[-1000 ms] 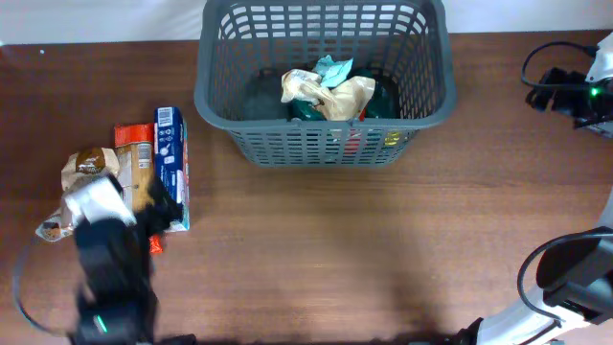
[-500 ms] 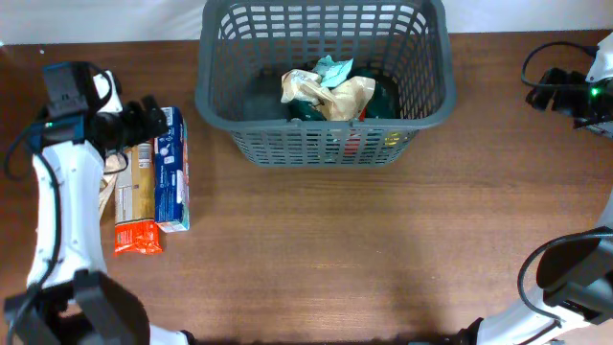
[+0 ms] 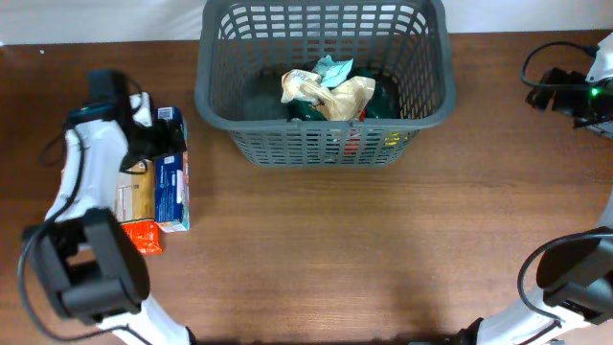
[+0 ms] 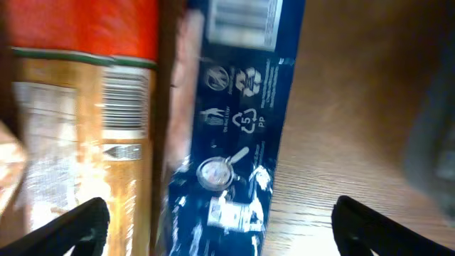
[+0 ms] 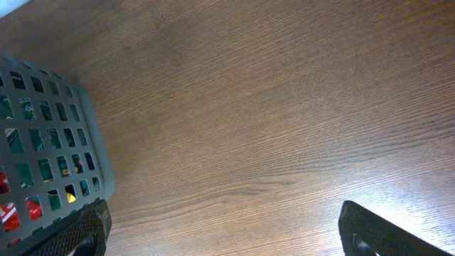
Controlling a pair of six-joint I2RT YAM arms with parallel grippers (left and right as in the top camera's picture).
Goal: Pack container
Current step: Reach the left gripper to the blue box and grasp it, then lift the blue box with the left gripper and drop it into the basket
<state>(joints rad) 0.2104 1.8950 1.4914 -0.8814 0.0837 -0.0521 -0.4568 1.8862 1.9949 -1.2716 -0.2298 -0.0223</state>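
Observation:
The container (image 3: pixel 324 144) is a dark grey slotted basket at the back centre, holding several snack packs (image 3: pixel 326 91). Its corner shows in the right wrist view (image 5: pixel 50 142). A blue pack (image 3: pixel 170 187) and a tan pack with a red end (image 3: pixel 134 199) lie side by side on the table at the left. My left gripper (image 3: pixel 161 140) is open over the far end of the blue pack (image 4: pixel 234 128), its fingers astride it and the tan pack (image 4: pixel 106 114). My right gripper (image 3: pixel 557 88) is open and empty over bare wood at the far right.
The wooden table (image 3: pixel 383 249) stretches between the packs and the right arm. Cables (image 3: pixel 536 67) lie at the far right edge. The right arm's base (image 3: pixel 575 278) stands at the front right corner.
My left arm has swung from the front left up to the far end of the packs, then shifted right over the blue pack. A brown pouch seen earlier at the left is now hidden. The right arm is still.

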